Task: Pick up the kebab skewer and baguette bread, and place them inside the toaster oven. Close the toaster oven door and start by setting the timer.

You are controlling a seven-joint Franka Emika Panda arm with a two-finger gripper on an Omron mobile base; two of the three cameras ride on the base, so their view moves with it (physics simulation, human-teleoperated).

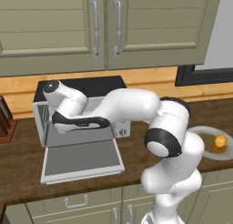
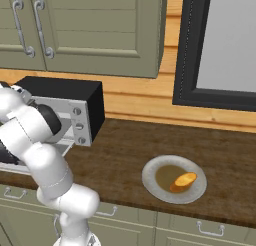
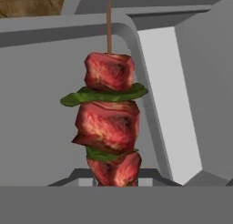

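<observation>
The kebab skewer (image 3: 109,123), red meat chunks with green slices on a thin stick, stands close in front of the hand camera and points into the grey inside of the toaster oven (image 1: 104,84). My gripper (image 1: 54,119) reaches into the oven's mouth and is shut on the skewer's near end; its fingertips are hidden. The toaster oven door (image 1: 82,161) lies folded down flat on the counter. The baguette bread (image 2: 183,181) rests on a grey plate (image 2: 150,182) to the right, far from the gripper.
A knife block (image 1: 4,120) stands at the counter's left edge beside the oven. The oven's knobs (image 2: 77,125) line its right panel. Wall cabinets (image 1: 95,27) hang above, and a dark-framed window (image 2: 185,50) sits at the right.
</observation>
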